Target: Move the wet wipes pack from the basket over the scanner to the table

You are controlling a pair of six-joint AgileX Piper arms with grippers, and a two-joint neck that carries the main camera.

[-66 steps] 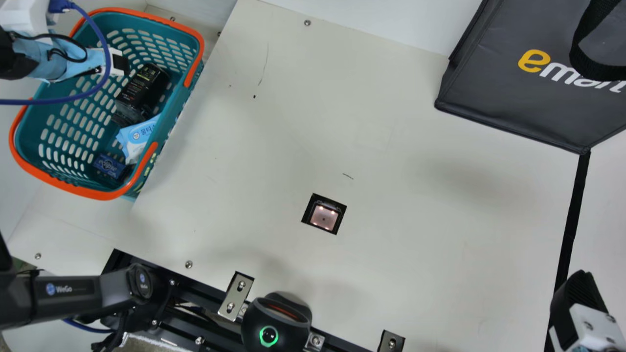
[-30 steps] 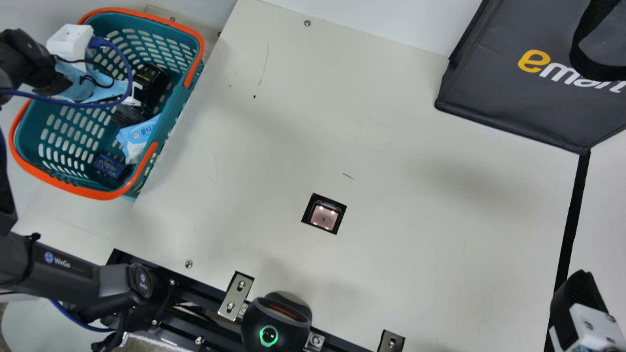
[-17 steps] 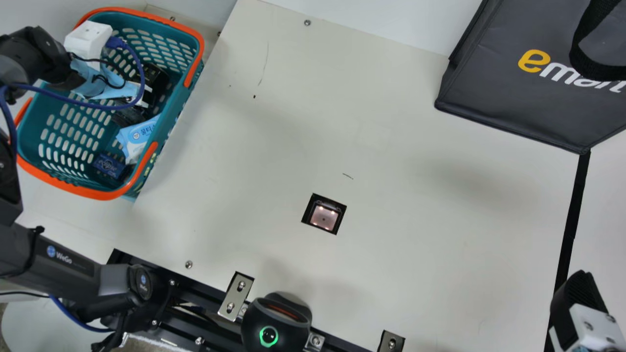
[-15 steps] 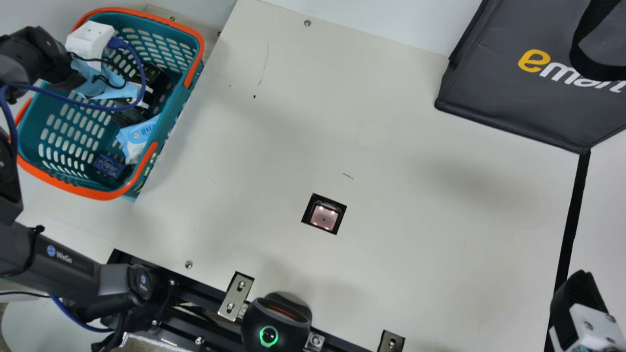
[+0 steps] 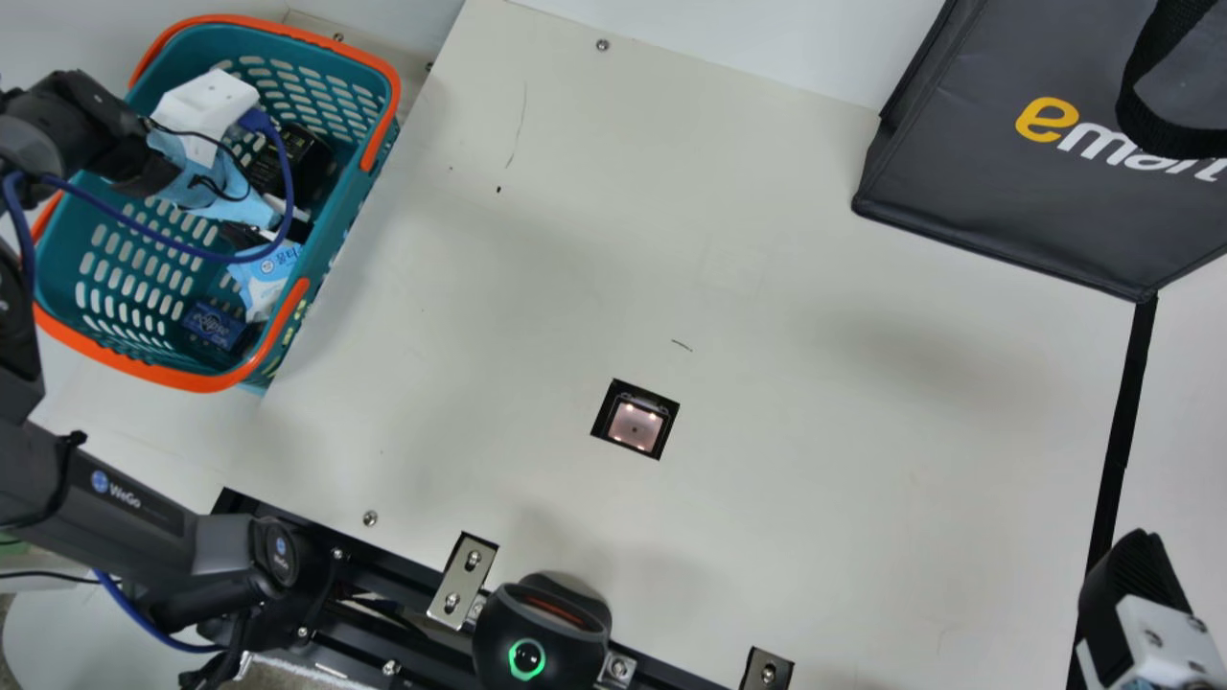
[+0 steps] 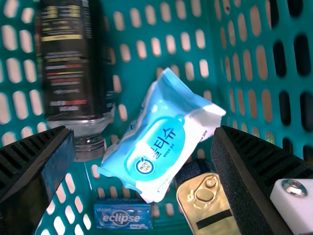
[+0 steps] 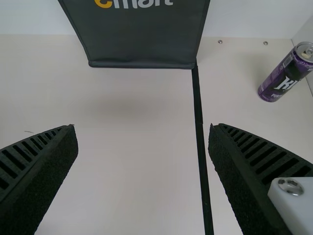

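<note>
This looks like a shop-style checkout, with a shopping basket (image 5: 192, 381), a scanner (image 5: 635, 426) sunk in the table (image 5: 815, 287) and a carrier bag (image 5: 968, 192).

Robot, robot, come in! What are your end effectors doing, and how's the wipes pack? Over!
Left end effector open above wipes pack. Right end effector open over table. Pack ungripped in basket. Dark bottle and gold-topped can beside it.

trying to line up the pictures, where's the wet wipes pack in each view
Main view: wet wipes pack at left, in the basket by its right rim.
Left wrist view: wet wipes pack near centre.
Right wrist view: not in it.
Shared landmark, main and left wrist: small blue box.
</note>
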